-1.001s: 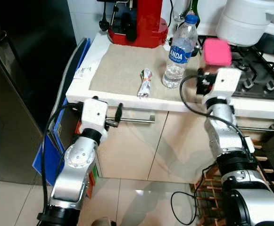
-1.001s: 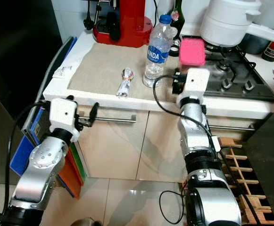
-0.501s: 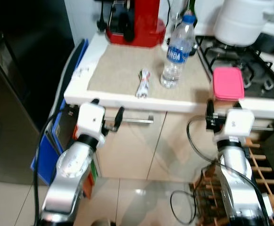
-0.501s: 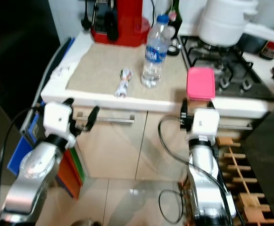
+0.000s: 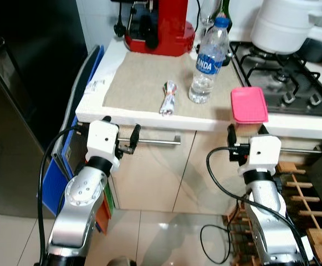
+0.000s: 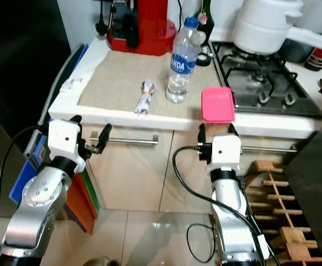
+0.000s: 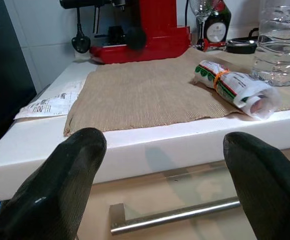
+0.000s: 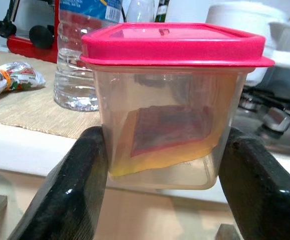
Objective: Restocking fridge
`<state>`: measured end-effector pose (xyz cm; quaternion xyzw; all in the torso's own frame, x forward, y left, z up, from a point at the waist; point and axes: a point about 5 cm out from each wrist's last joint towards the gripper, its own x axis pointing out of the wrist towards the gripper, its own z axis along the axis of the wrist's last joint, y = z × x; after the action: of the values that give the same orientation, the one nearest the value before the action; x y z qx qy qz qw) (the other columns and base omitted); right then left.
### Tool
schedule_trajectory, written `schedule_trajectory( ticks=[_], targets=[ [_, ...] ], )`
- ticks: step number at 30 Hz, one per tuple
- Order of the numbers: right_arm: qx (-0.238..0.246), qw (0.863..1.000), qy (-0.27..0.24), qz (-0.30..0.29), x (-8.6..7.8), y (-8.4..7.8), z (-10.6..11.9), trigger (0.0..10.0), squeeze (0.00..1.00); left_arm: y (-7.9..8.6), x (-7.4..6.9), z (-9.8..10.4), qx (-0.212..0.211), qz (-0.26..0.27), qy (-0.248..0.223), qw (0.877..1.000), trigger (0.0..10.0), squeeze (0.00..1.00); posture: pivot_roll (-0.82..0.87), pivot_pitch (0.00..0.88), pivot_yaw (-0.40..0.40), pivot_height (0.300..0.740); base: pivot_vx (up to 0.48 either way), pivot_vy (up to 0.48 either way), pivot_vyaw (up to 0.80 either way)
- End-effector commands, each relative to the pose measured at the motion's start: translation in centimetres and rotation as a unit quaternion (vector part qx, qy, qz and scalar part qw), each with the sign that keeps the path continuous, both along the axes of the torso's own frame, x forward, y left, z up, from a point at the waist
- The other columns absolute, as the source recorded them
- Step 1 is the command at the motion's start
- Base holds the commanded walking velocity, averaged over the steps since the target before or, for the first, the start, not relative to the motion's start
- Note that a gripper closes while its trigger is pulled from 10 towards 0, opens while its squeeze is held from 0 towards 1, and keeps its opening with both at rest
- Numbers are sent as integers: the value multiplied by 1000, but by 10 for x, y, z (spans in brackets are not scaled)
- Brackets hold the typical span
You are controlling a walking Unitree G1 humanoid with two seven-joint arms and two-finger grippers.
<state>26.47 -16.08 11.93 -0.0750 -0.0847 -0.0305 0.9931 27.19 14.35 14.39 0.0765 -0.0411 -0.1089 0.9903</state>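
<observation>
Right gripper (image 8: 159,165) clamps a clear plastic tub (image 8: 167,135) with a pink lid (image 5: 249,104), which I hold upright just off the counter's (image 5: 149,113) front edge. I can't make out the reddish contents through the cloudy walls. Left gripper (image 7: 159,175) sits spread wide, empty, before the drawer handle (image 5: 155,142). On the beige mat (image 7: 149,90) lie a rolled packet (image 7: 237,87) and a water bottle (image 5: 209,61).

Clear plastic container (image 8: 164,125) with pink lid (image 8: 172,42), upright, lid seated. Contents: reddish slab with a yellowish border, resting tilted at the bottom. Held at its side walls in front of the counter edge (image 5: 166,119), right of the water bottle (image 5: 208,61).
</observation>
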Motion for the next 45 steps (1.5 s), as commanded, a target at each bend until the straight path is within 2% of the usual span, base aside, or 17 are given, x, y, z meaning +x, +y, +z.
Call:
schedule_trajectory(
  ticks=[1,6,40,45],
  targets=[
    [6,1000,1,0,2,0,2,0,0,0,2,1,4,3,-4,1000,10000,0,34,0,-17,740,-307,0,0],
    [11,1000,5,10,3,4,0,0,0,-4,2,1,-1,-1,-5,1000,10000,0,31,0,-19,740,-306,0,0],
    [-1,999,37,26,5,4,-11,0,0,-11,5,0,-5,-13,-9,1000,10000,0,17,0,-26,740,-291,0,0],
    [-5,999,43,29,5,4,-13,0,0,-13,5,1,-6,-22,-16,1000,10000,0,13,0,-26,740,0,0,0]
  ],
)
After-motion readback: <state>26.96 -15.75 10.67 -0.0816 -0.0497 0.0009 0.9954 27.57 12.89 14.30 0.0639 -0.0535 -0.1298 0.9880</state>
